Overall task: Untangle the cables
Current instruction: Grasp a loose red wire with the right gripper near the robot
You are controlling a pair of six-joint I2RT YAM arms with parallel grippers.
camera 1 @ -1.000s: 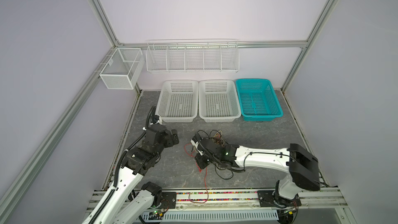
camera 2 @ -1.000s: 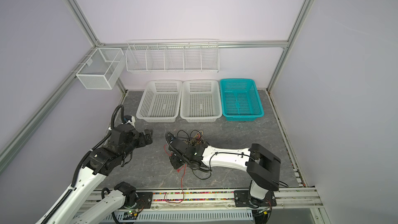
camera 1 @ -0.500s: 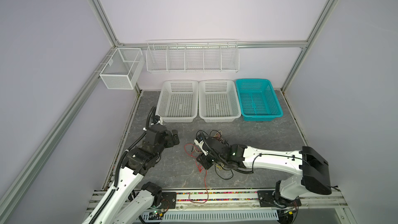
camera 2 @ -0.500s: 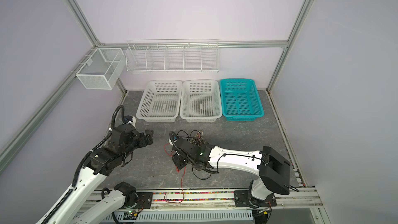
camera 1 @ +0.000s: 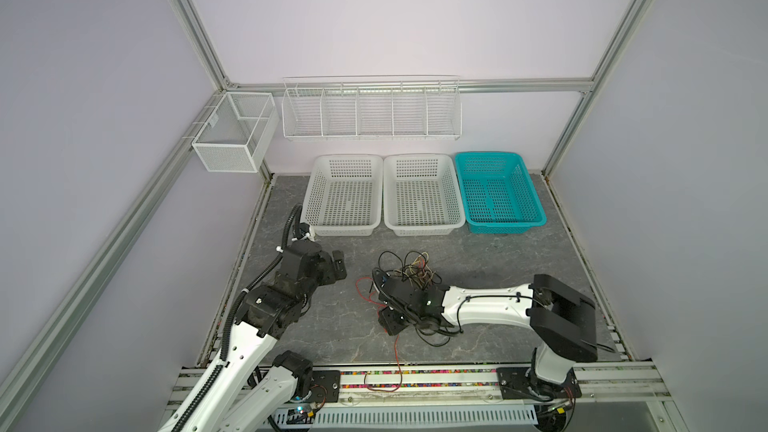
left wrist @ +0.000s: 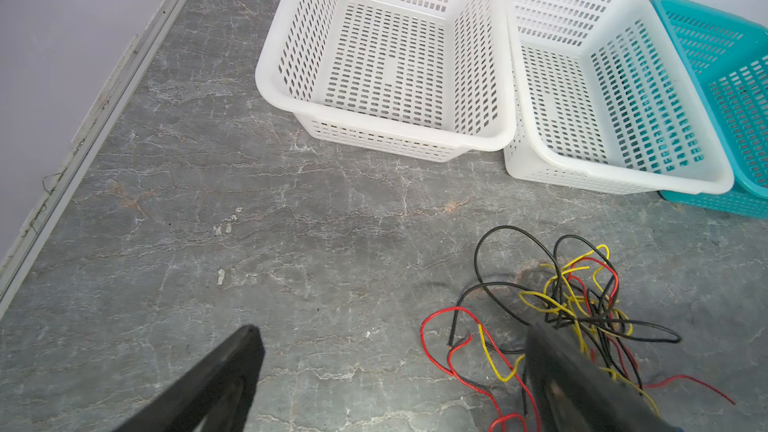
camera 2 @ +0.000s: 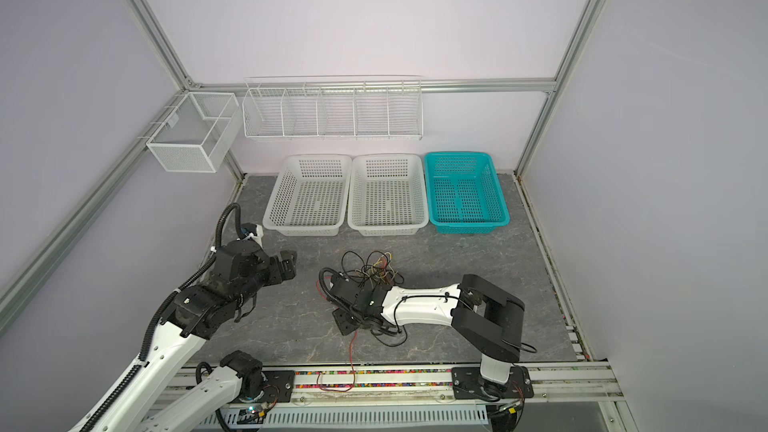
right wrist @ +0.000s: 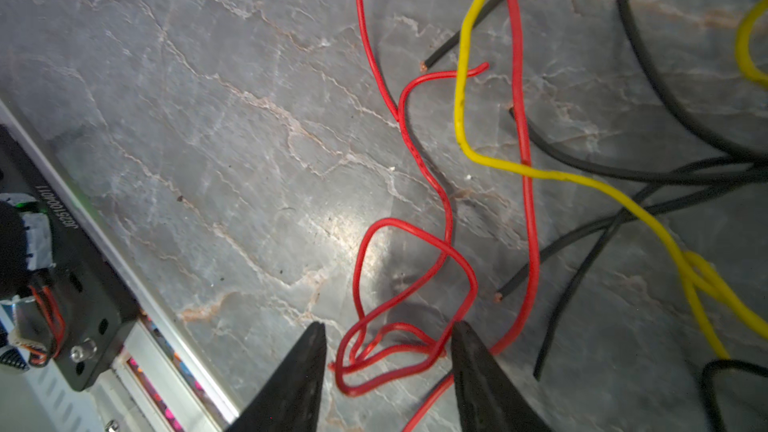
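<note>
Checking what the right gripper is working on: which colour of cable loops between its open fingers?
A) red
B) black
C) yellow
A: in the right wrist view a red cable curls into loops that lie in the gap between the spread fingers of the right gripper.

The cables (left wrist: pixel 582 309) are red, yellow and black. The two slotted baskets (camera 1: pixel 451 197) are white, the third basket (camera 1: pixel 530 197) teal. The tabletop (camera 1: pixel 498 268) is veined grey.

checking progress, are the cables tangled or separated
Tangled: the red, yellow and black cables cross and loop through each other in one heap on the table.
</note>
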